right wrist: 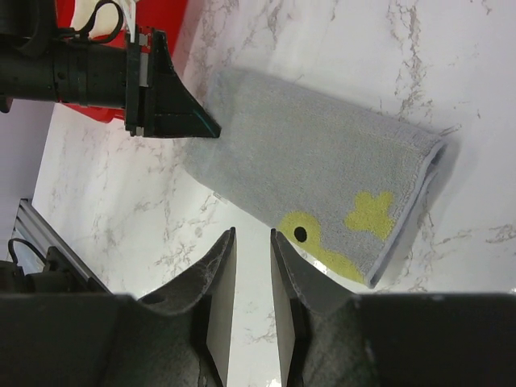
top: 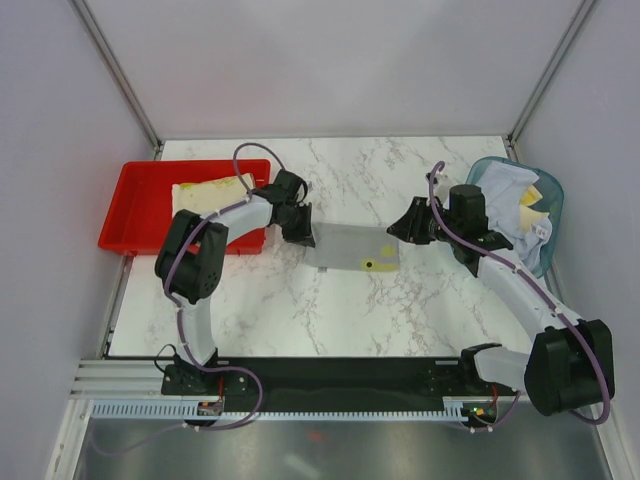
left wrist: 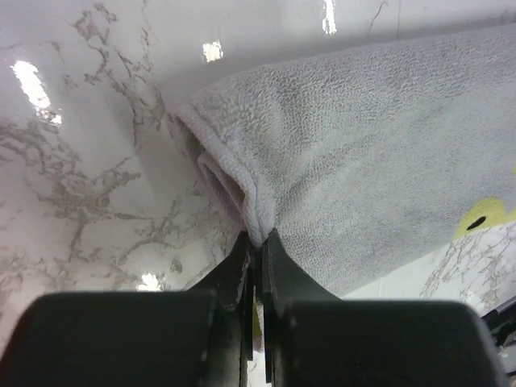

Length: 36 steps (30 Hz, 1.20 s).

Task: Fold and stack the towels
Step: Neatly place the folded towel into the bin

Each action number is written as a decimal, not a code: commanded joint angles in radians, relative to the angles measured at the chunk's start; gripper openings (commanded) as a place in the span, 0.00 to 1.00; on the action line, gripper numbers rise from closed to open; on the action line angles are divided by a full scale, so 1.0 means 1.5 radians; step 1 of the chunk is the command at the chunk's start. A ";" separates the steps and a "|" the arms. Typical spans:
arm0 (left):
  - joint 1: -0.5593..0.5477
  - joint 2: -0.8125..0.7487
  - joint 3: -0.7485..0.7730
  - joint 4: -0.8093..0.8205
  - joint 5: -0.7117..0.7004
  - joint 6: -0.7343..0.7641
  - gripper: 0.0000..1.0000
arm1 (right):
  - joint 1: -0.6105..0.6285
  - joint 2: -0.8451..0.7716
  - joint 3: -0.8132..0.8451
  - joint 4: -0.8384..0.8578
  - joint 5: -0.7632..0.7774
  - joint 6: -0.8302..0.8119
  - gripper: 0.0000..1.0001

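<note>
My left gripper point(left wrist: 258, 242) pinches the grey towel point(left wrist: 363, 161) at the middle of its short left edge, mid-frame.
My right gripper point(right wrist: 251, 242) hangs narrowly apart, empty — a one-sided drag could undo the fold.

The towel point(top: 345, 248) is grey with a yellow mark, the table point(top: 350, 180) white grey-veined marble, the tray point(top: 135, 210) red.

Illumination bright, even and overhead; wrist views sharp at mid-range only.
Specular glare patches marked the glossy tabletop point(left wrist: 89, 185) in the left wrist view; shadows beside the grey towel point(right wrist: 322, 169) were soft; near jaws rendered dark and defocused.
</note>
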 commanded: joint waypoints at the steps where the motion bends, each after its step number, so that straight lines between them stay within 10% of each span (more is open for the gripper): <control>1: -0.004 -0.040 0.078 -0.076 -0.040 -0.019 0.02 | 0.004 -0.022 0.007 0.030 -0.011 0.012 0.32; 17: 0.026 -0.030 0.305 -0.279 -0.234 -0.006 0.02 | 0.005 -0.022 0.020 0.020 -0.006 -0.010 0.32; 26: 0.136 0.034 0.487 -0.352 -0.242 0.001 0.02 | 0.005 0.006 0.022 0.011 0.002 -0.023 0.32; 36: 0.280 0.037 0.464 -0.357 -0.202 0.034 0.02 | 0.005 0.063 0.050 0.013 0.014 -0.039 0.33</control>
